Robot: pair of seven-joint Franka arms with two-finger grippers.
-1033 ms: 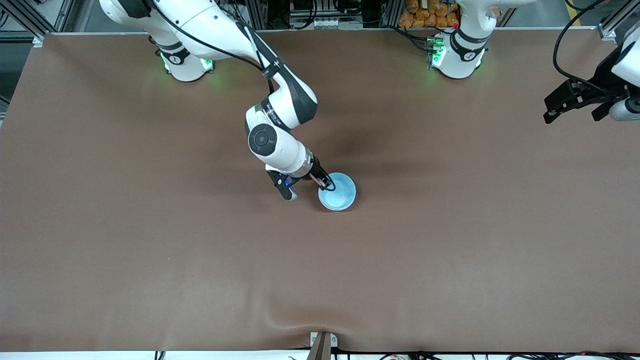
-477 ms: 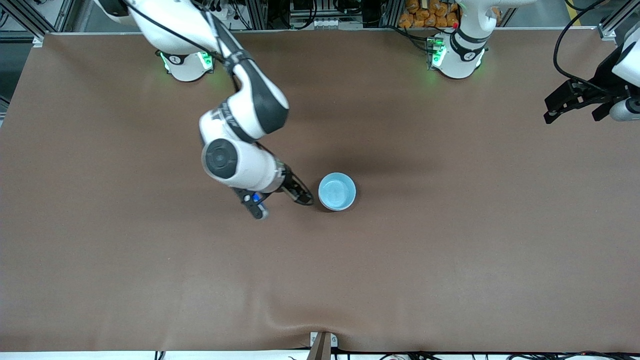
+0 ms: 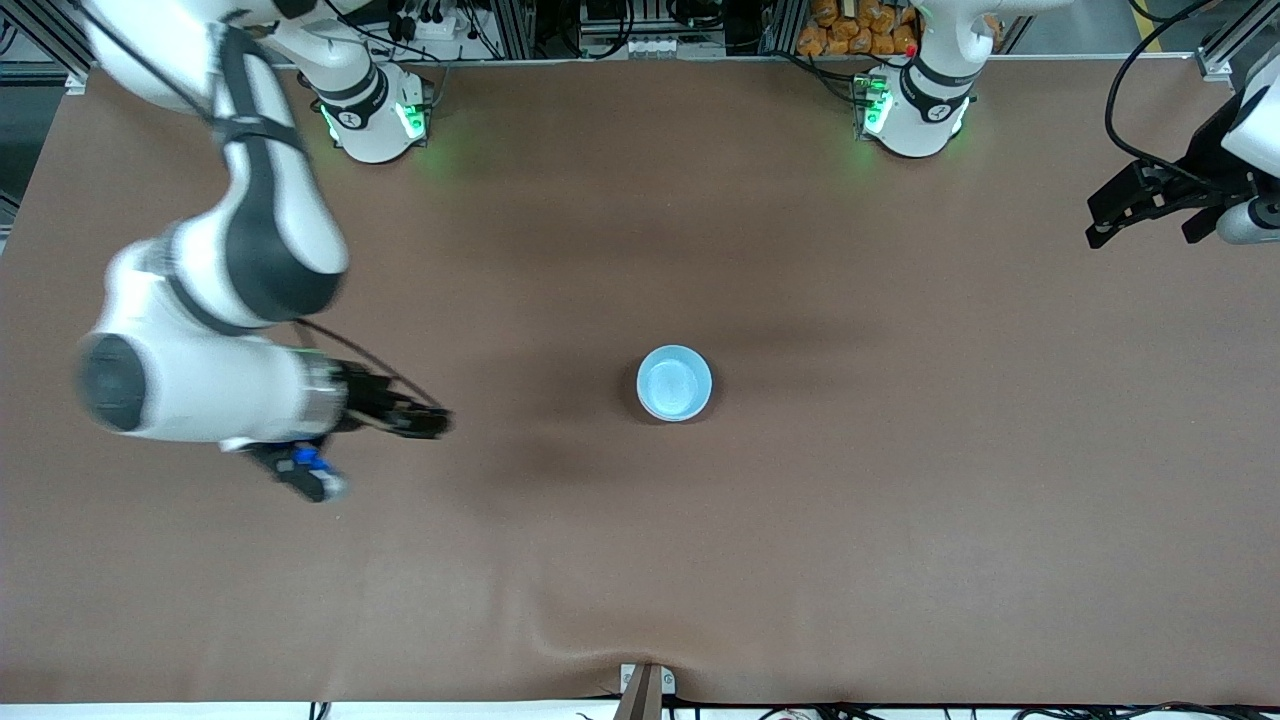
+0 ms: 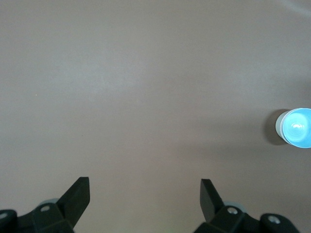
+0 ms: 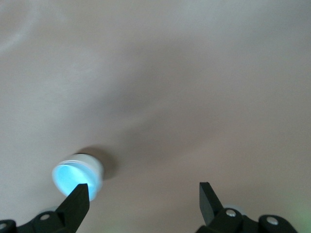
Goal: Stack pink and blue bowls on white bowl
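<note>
The blue bowl (image 3: pixel 674 382) sat upright mid-table, topping a stack whose white outer wall showed below its rim. The right gripper (image 3: pixel 425 422) hung over bare table (image 3: pixel 900 500) toward the right arm's end, jaws wide, holding nothing. The left gripper (image 3: pixel 1110 215) waited over its own end, likewise open and empty.

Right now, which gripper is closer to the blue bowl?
Right. The right gripper hangs open over bare table toward the right arm's end, apart from the blue bowl. The left gripper waits open, up at the left arm's end.
</note>
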